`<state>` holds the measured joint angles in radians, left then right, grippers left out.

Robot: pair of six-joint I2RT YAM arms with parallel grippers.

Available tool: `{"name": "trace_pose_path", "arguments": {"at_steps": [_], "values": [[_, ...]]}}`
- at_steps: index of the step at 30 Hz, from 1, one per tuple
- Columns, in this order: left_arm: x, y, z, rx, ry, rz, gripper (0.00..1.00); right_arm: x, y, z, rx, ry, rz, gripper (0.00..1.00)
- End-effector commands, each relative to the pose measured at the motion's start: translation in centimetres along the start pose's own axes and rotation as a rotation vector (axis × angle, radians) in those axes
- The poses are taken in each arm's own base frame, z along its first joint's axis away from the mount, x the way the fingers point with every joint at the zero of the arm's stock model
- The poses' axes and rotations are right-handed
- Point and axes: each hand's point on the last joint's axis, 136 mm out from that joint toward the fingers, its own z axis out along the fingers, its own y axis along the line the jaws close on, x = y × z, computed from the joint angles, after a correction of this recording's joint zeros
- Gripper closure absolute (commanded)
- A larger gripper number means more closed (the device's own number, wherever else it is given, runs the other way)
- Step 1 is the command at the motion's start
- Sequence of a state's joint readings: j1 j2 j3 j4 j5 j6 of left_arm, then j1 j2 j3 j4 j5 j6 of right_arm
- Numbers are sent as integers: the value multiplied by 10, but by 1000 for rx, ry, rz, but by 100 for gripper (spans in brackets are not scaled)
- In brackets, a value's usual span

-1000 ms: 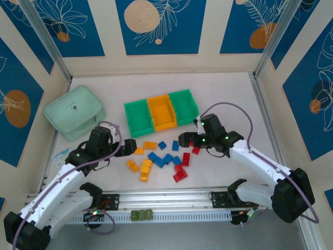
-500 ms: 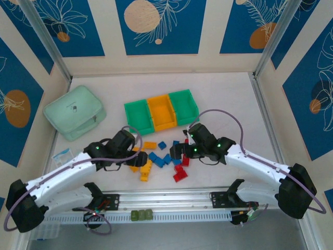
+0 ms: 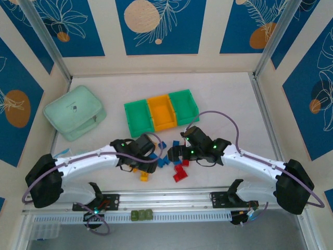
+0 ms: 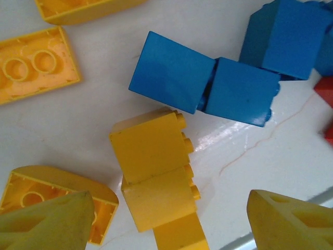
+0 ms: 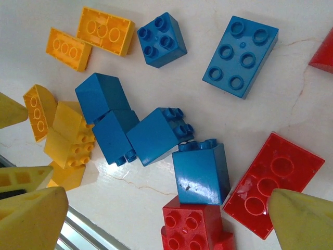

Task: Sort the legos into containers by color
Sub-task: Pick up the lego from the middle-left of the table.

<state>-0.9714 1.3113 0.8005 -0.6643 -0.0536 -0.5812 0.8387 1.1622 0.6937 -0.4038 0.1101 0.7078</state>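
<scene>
Left tool [image 4: 166, 208] released, fingers [image 4: 47, 224] either side of the yellow brick stack [image 4: 156, 182] on the tabletop [image 4: 78, 125]; stack's long axis runs across the closing line. Right tool [image 5: 166, 200] released over blue bricks [image 5: 200, 174]. Orange bin [image 3: 163, 115] lies far.

Both arms stretch low and inward from their bases, the left arm [image 3: 86, 162] reaching to the right and the right arm [image 3: 257, 164] reaching to the left. The left gripper [image 3: 155, 156] and the right gripper [image 3: 174, 154] sit near each other in the middle, both pointing downward. In the left wrist view the left gripper's fingertips [image 4: 49, 224] stand apart with a clear gap between them, and in the right wrist view the right gripper's fingertips [image 5: 304, 219] are spread wide.
</scene>
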Motion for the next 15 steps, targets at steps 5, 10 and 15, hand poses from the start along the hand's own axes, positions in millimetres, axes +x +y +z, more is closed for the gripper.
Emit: {"name": "trace_pose_path", "arguments": {"at_steps": [5,10,15], "values": [[-14,-3,16,-33,-24,26,26,-1,-3,1,18,-20,3,1],[-14,6,29,-96,-2,22,30,-2,-4,-1,23,-23,1,1],[-20,2,37,-94,-12,29,34,-4,-1,0,16,-25,-5,1]]}}
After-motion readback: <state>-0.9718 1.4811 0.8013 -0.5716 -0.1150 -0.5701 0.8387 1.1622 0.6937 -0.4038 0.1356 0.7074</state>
